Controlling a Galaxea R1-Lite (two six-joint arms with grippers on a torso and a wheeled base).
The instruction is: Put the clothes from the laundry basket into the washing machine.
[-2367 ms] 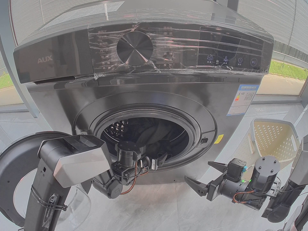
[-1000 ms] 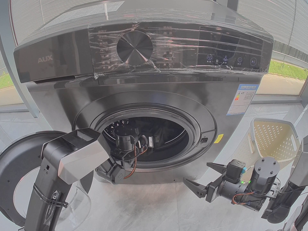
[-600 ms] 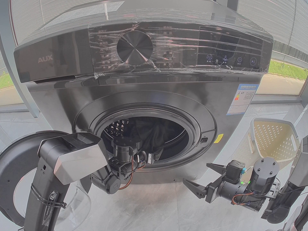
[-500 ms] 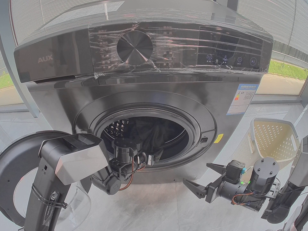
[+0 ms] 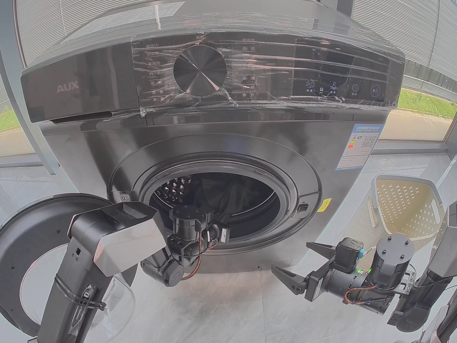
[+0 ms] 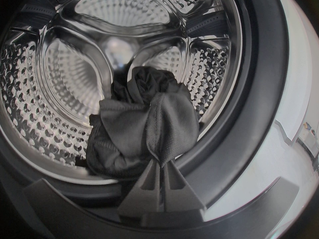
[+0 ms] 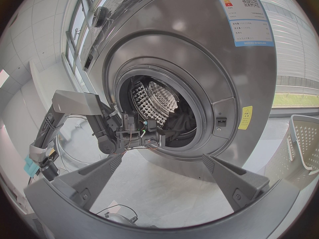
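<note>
The left fingers (image 6: 149, 183) were clenched together on a pinched fold of the dark garment (image 6: 143, 123), low in the centre of the left wrist view. A second earlier they had already been at the lower rim of the round opening. They had since stayed there, sitting at the lower centre of the head view, without letting go. The garment lay bunched inside the drum (image 6: 66, 83), resting on the lower wall just behind the door seal. So the load was inside the washing machine (image 5: 228, 134) but, by my reading, not yet dropped: the grip had still to be released.

The garment was crumpled into a lump with no clean shape. Its longer run went from the pinched tip at the fingers away toward the back of the drum, with its bulk at the far end.

The right fingers (image 5: 288, 273) were spread apart and holding nothing, at the lower right of the head view, well clear of the opening. Beyond them, at the right edge, the laundry basket (image 5: 404, 206) showed no clothes in the part visible. The door (image 5: 28, 234) stood swung open at the lower left.
</note>
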